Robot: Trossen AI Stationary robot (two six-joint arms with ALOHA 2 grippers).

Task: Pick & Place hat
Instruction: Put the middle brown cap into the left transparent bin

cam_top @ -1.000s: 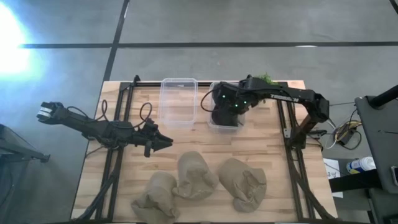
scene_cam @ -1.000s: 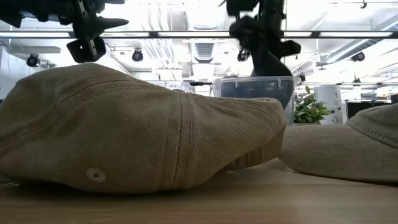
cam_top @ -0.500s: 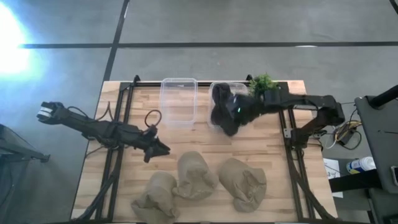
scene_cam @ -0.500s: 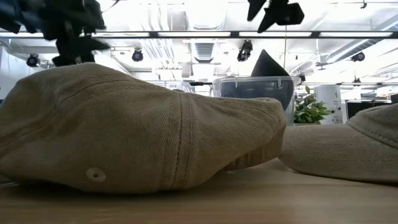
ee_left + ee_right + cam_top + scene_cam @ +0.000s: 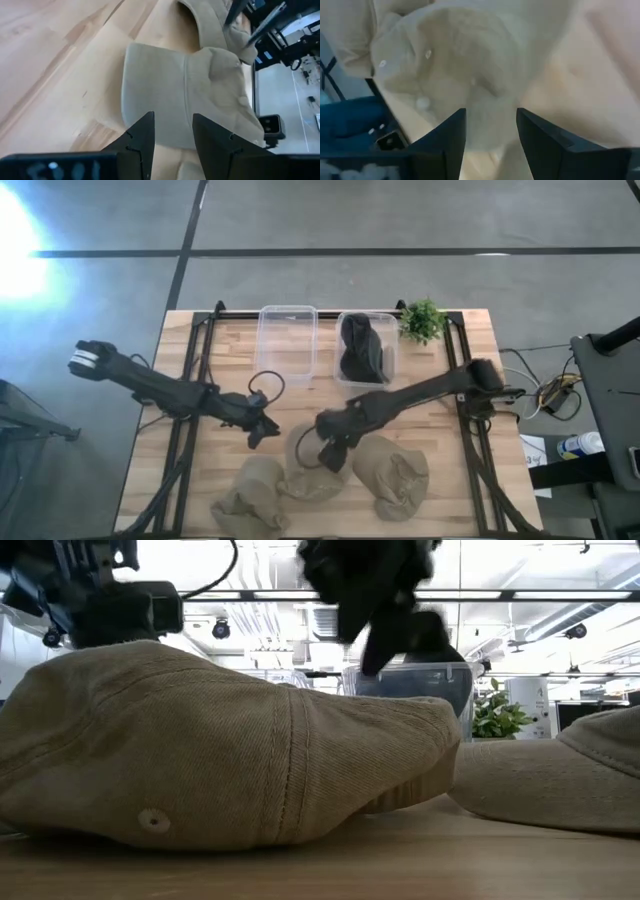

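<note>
Three tan hats lie crown up along the table's near edge: the left hat [image 5: 250,494], the middle hat [image 5: 318,465] and the right hat [image 5: 392,476]. A dark hat [image 5: 362,348] lies in the right clear bin [image 5: 343,375]. My right gripper [image 5: 328,448] hangs open above the middle hat [image 5: 470,65] without touching it. My left gripper [image 5: 268,428] is open too, just left of and beyond the middle hat [image 5: 185,95], above bare wood. In the low view the nearest tan hat [image 5: 220,760] fills the foreground, with both grippers above it.
An empty clear bin [image 5: 288,345] stands left of the bin with the dark hat, at the table's far side. A small green plant [image 5: 422,320] sits at the far right corner. Black frame rails [image 5: 190,380] run along both table sides. Bare wood lies between bins and hats.
My right gripper has swung from over the right bin toward the near edge and now hangs over the middle tan hat; the dark hat stays behind in the bin. My left gripper has moved a little toward the near edge, closer to the hats.
</note>
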